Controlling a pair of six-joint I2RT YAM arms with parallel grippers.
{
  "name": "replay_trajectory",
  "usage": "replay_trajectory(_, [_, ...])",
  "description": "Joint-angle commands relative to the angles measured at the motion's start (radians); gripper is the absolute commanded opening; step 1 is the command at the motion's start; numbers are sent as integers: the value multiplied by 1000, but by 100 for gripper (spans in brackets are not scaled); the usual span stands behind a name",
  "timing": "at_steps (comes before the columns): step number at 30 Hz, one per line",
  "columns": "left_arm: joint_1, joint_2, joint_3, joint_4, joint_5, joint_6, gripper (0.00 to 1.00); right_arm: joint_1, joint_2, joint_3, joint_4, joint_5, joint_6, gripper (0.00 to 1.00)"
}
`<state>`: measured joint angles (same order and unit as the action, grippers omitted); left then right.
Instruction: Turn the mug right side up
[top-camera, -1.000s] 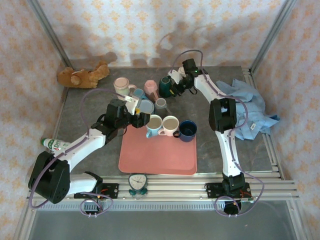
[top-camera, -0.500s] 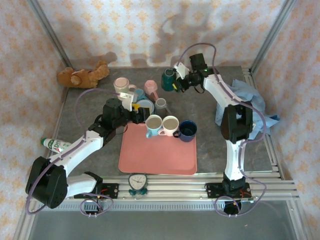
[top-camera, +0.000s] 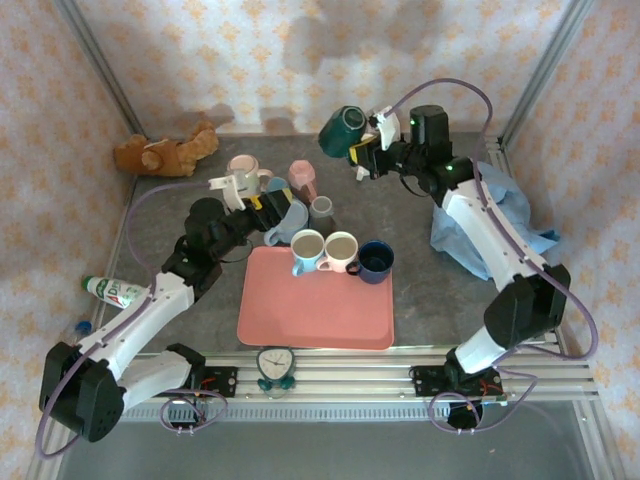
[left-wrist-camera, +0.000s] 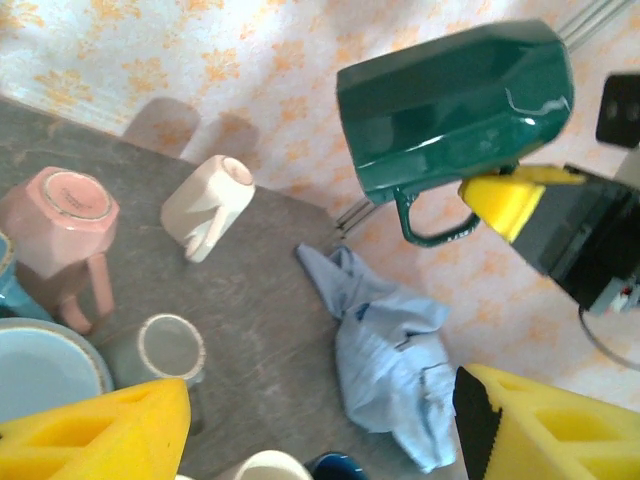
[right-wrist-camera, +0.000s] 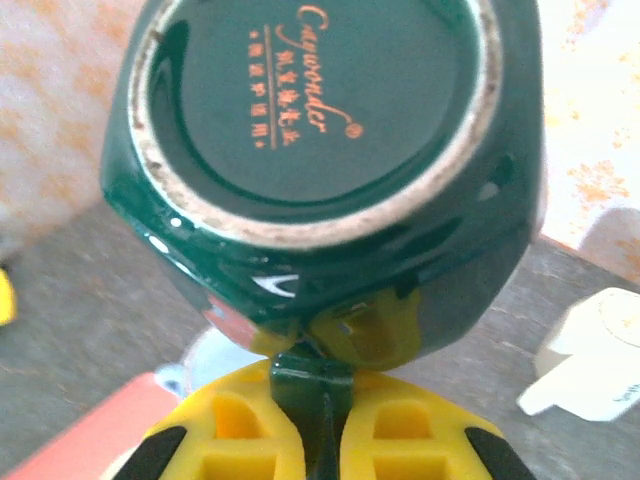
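Green mug (top-camera: 343, 130), handle (right-wrist-camera: 300, 372) clamped in the right gripper (right-wrist-camera: 322, 425) at upper centre, was best rolled mouth-up before lowering; left gripper (left-wrist-camera: 320, 425) was parted, empty.

Top view high above table (top-camera: 425, 295), left wrist facing far wall (left-wrist-camera: 250, 50), right wrist close on green mug (right-wrist-camera: 320, 170), shared by all.

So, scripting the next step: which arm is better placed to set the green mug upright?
Right: the right gripper holds the green mug by its handle, airborne. The left gripper is open and empty.

Green mug (left-wrist-camera: 455, 100) aloft above table (left-wrist-camera: 260, 290)
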<state>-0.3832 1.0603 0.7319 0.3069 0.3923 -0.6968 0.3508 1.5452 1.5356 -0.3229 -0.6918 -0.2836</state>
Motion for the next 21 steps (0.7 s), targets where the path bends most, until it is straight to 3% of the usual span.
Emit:
replay_trajectory(1, [10, -11, 61, 20, 25, -142, 72, 35, -103, -10, 206, -35, 146, 0])
replay_trajectory(14, [-9, 26, -12, 434, -47, -485, 68, 136, -218, -111, 431, -22, 479, 0])
replay_trajectory(21, [-95, 86, -7, 552, -95, -567, 66, 158, -218, -161, 543, -18, 646, 0])
